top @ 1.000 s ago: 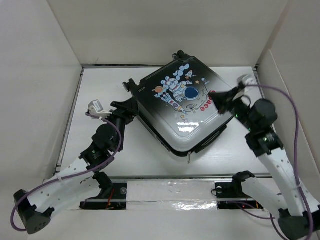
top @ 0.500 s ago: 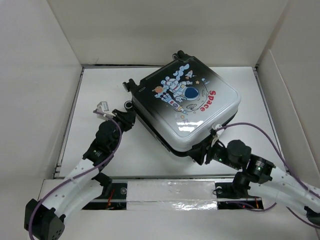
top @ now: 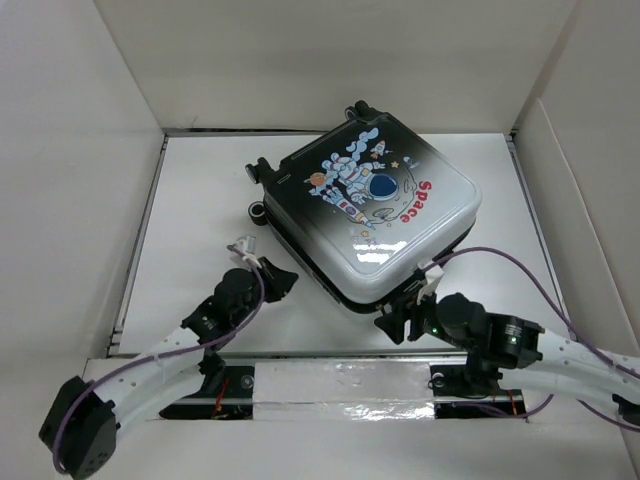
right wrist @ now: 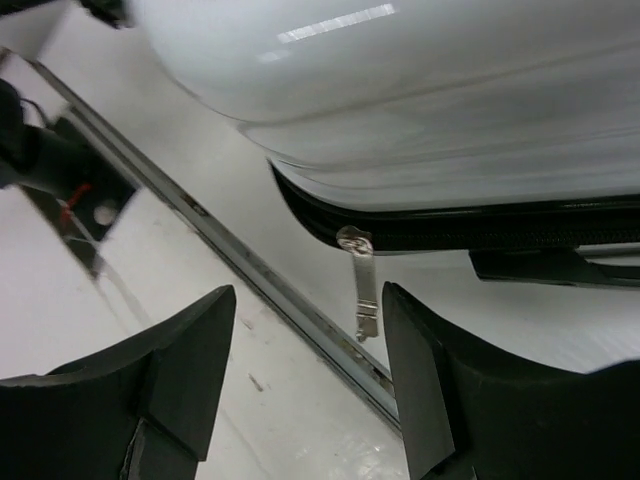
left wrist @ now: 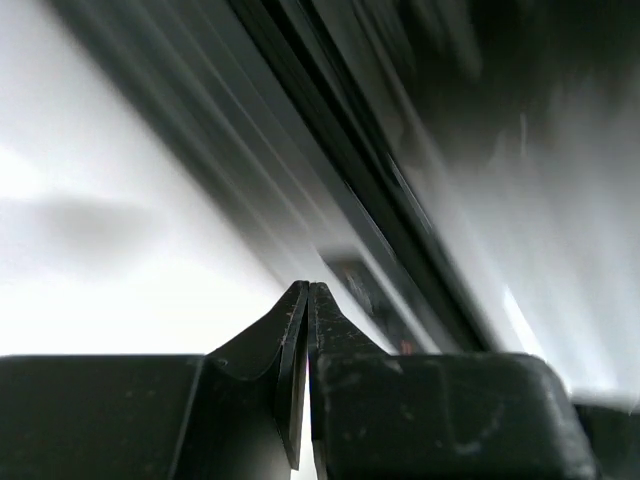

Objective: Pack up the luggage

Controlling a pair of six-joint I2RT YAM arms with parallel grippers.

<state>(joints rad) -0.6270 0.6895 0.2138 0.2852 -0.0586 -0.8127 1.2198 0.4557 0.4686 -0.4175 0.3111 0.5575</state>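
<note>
The luggage (top: 365,205) lies flat and closed in the middle of the table, astronaut and red "Space" print facing up, wheels toward the far left. My left gripper (top: 287,279) is shut on nothing, just off the case's near-left side; in the left wrist view its tips (left wrist: 308,288) meet in front of the blurred dark zipper seam of the luggage (left wrist: 400,190). My right gripper (top: 396,322) is open at the case's near corner. In the right wrist view a silver zipper pull (right wrist: 362,290) hangs from the seam between the spread fingers of that gripper (right wrist: 310,305), under the white shell (right wrist: 400,90).
White walls close in the table at the left, back and right. A shiny metal strip (top: 340,380) runs along the near edge between the arm bases, and a thin metal rail (right wrist: 250,270) crosses the floor under the right gripper.
My left gripper has closed and pulled back from the case's left side toward the near edge. My right arm swung from the case's far-right side down to its near corner and opened.
</note>
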